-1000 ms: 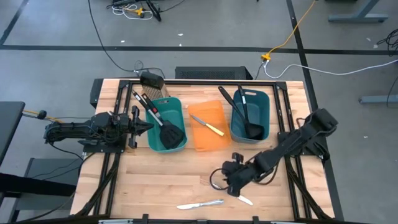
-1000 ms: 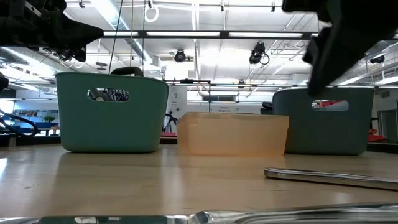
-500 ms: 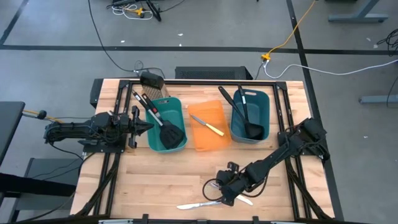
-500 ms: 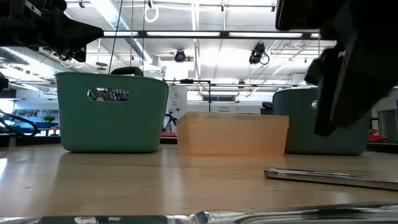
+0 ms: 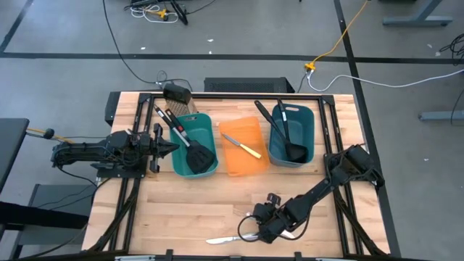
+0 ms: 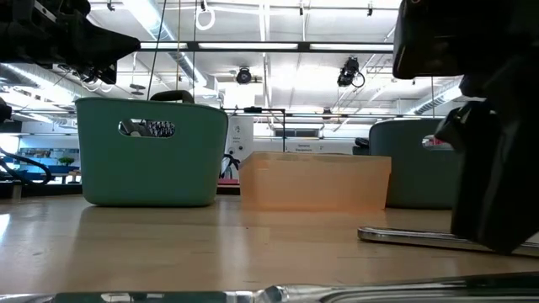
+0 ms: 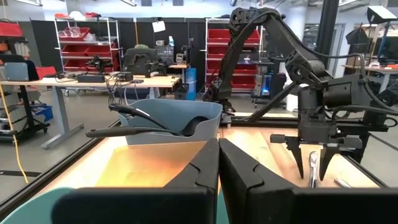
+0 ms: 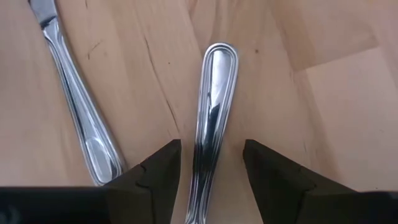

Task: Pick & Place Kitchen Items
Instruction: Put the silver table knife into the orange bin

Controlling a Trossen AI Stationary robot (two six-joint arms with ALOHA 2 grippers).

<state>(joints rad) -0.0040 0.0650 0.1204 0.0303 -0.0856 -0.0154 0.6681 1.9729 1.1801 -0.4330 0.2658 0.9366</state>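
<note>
Two silver table knives lie flat on the wood near the table's near edge (image 5: 232,238). In the right wrist view one knife's handle (image 8: 211,99) lies between my right gripper's (image 8: 211,168) open fingers with a gap on each side. The other knife (image 8: 74,106) lies beside it, outside the fingers. My right gripper (image 5: 257,229) points down, low over them. It also shows in the low view (image 6: 497,168), over a knife (image 6: 421,237). My left gripper (image 5: 165,147) is shut and empty beside the left teal bin (image 5: 194,143).
The left teal bin holds two black spatulas (image 5: 190,148). The right teal bin (image 5: 291,134) holds two black ladles. The orange bin (image 5: 243,163) between them holds the yellow-handled knife (image 5: 243,147). Bare wood lies between the bins and the knives.
My right gripper has gone toward the table's near edge and a little left, and has come down over the two silver knives. Both knives lie where they were.
</note>
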